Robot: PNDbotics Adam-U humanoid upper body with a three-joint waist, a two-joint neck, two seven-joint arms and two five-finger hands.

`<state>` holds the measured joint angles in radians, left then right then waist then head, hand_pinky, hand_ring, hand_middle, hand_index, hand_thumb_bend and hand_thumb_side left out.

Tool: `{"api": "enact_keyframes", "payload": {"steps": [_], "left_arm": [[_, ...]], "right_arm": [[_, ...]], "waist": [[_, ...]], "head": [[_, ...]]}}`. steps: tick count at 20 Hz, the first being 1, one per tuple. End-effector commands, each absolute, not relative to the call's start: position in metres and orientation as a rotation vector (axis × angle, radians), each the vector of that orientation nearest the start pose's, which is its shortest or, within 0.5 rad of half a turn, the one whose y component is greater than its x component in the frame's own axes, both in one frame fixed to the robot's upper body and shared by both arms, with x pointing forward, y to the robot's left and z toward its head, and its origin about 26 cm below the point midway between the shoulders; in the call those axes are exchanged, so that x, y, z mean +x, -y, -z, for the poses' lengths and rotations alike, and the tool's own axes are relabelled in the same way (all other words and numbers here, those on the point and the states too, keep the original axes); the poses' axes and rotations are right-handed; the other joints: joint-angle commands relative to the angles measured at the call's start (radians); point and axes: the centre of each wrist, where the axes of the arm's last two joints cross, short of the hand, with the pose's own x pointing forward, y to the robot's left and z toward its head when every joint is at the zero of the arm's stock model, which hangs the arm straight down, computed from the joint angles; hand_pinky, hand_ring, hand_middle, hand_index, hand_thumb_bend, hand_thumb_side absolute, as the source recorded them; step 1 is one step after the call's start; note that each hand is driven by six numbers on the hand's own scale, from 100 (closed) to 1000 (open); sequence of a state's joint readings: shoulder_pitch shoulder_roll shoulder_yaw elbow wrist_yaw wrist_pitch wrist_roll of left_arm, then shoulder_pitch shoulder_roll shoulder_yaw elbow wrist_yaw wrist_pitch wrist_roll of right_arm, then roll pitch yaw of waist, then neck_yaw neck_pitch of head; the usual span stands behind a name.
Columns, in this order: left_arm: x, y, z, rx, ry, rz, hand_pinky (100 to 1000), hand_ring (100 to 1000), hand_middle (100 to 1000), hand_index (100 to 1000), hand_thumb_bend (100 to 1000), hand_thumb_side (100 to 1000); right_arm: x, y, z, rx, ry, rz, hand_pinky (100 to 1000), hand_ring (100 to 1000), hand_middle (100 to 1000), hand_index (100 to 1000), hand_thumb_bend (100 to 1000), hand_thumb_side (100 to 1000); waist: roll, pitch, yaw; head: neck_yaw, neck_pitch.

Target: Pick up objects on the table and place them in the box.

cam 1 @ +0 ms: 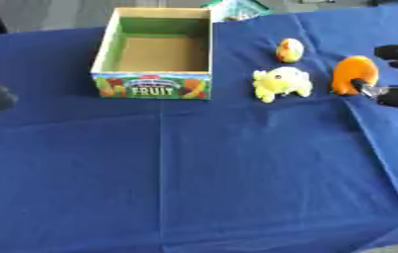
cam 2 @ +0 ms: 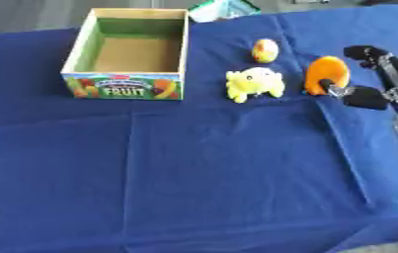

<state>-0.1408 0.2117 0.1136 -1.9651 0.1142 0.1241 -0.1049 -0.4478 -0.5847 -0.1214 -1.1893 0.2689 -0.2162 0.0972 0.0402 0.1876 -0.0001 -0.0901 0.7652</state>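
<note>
On the desk's right side: orange toy [cam 2: 326,74], right hand [cam 2: 368,97] open beside it.
Box [cam 1: 156,52]: left empty, well apart.
Risk: toy may be dropped if contact is narrow.

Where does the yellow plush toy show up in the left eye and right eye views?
Left eye view: the yellow plush toy lies right of centre in the upper third.
Right eye view: the same toy sits a little further left, near centre.
Shared landmark: the FRUIT box stands to its left in both, with an orange object to its right.
</note>
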Motion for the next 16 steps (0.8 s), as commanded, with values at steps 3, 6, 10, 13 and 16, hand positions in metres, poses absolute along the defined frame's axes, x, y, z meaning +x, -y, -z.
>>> {"api": "enact_keyframes", "payload": {"steps": [3, 6, 10, 13, 16], "left_arm": [[0.284, -0.291, -0.153, 0.051, 1.998, 0.208, 743, 620, 550, 747, 100, 516], [0.284, -0.291, -0.153, 0.050, 1.998, 0.208, 743, 620, 550, 747, 100, 516], [0.284, -0.291, -0.153, 0.050, 1.997, 0.208, 743, 620, 550, 747, 100, 516], [0.284, -0.291, -0.153, 0.048, 1.997, 0.208, 742, 621, 550, 747, 100, 517], [0.284, -0.291, -0.153, 0.048, 1.997, 0.208, 742, 621, 549, 747, 100, 517]], "right_arm": [[0.383, 0.425, -0.125, -0.705, 1.708, -0.681, 898, 883, 761, 837, 483, 251], [0.386, 0.423, -0.121, -0.696, 1.687, -0.694, 897, 880, 750, 834, 482, 245], [0.389, 0.422, -0.117, -0.695, 1.667, -0.701, 895, 874, 732, 827, 479, 237], [0.392, 0.421, -0.115, -0.699, 1.660, -0.710, 890, 867, 715, 815, 476, 226], [0.393, 0.419, -0.115, -0.712, 1.658, -0.714, 880, 855, 684, 792, 460, 182]], "waist": [[-0.002, -0.017, -0.001], [-0.002, -0.017, -0.001], [-0.001, -0.016, 0.000], [-0.001, -0.016, 0.001], [-0.001, -0.015, 0.001]], "head": [[-0.004, 0.005], [-0.004, 0.005], [-0.004, 0.005], [-0.005, 0.005], [-0.005, 0.005]]}}
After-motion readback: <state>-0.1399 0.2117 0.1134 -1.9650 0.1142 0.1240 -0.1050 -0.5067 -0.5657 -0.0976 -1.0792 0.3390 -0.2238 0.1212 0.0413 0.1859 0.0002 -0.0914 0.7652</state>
